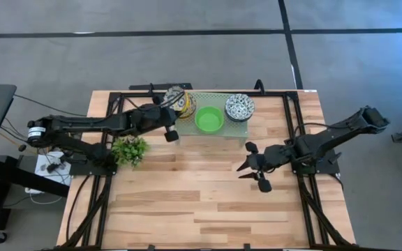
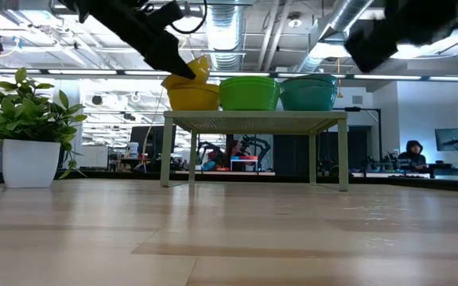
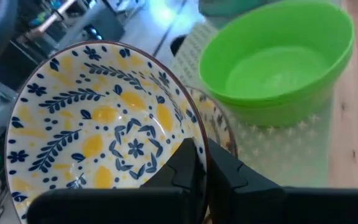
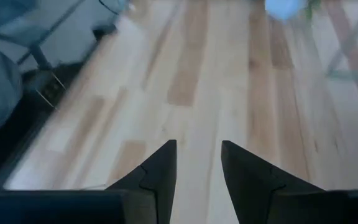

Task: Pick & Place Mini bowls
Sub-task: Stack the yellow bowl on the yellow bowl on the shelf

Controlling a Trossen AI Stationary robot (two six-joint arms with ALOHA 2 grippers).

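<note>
Three groups of mini bowls sit on the pale green rack. They are a yellow-and-blue floral stack, plain green bowls and a blue floral stack. My left gripper is at the rack's left end, shut on the top yellow floral bowl, which is tipped above the bowl under it. In the low view that tipped bowl shows above the yellow stack. My right gripper hangs open over bare wood, right of centre, holding nothing. My left gripper pinches the rim of the yellow floral bowl, one finger inside and the other outside. The fingers come slanting down from the table's left. The bowl is tilted, its held side raised; whether its low side touches the stack below, I cannot tell.
A small leafy plant in a white pot stands on the table near the left arm. The rack stands on legs at the table's far edge. Bare wooden boards cover the near half. Black frame rails run along the sides.
</note>
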